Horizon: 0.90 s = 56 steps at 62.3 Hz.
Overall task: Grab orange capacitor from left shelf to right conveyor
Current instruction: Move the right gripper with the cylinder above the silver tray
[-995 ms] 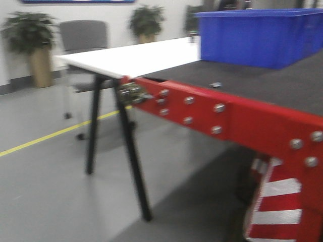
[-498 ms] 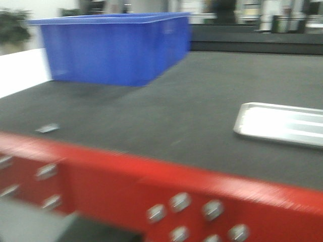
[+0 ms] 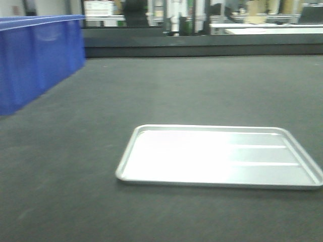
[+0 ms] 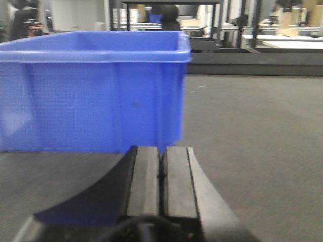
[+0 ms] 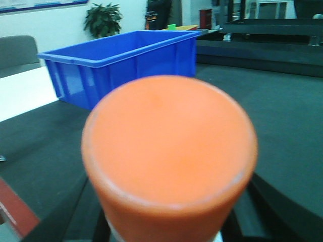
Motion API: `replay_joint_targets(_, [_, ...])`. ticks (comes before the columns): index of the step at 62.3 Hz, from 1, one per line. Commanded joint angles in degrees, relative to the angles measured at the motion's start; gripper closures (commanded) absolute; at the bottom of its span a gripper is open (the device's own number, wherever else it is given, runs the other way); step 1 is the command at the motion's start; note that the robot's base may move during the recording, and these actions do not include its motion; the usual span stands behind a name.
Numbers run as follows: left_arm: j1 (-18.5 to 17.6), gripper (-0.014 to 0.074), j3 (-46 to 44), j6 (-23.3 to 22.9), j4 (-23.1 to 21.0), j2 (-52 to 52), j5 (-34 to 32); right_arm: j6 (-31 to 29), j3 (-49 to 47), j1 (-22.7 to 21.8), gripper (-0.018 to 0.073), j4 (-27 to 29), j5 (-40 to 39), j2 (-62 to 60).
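We note the orange capacitor [image 5: 169, 151] filling the centre of the right wrist view, apparently pinched by the right gripper [image 5: 170, 224] over the right conveyor [image 5: 287, 126], so only set-down remains; the left gripper [image 4: 161, 169] sits pressed together, empty.

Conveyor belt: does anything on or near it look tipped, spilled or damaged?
Nothing stands out. The steel tray lies flat on the dark grey belt, the blue bin stands upright, and the orange capacitor shows a smooth, undented end. The views are blurry, so small flaws could be missed.
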Motion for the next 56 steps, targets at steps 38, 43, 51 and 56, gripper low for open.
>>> replay_joint_targets(38, [-0.44,0.0701,-0.45,0.0,-0.31,0.58,-5.16,-0.34,-1.5,-0.21,0.0502,-2.63,-4.91,0.76])
replay_joint_targets(43, [-0.44,0.0701,-0.45,0.0,-0.31,0.58,-5.16,-0.34,-1.5,-0.21,0.0502,-2.63,-4.91,0.76])
replay_joint_targets(51, [-0.44,0.0701,-0.45,0.0,-0.31,0.58,-5.16,-0.34,-1.5,-0.21,0.0502,-2.62,-5.38,0.76])
replay_joint_targets(56, [-0.44,0.0701,-0.45,0.0,-0.31,0.58,-5.16,-0.34,-1.5,-0.21,0.0502,-2.62,-7.87,0.76])
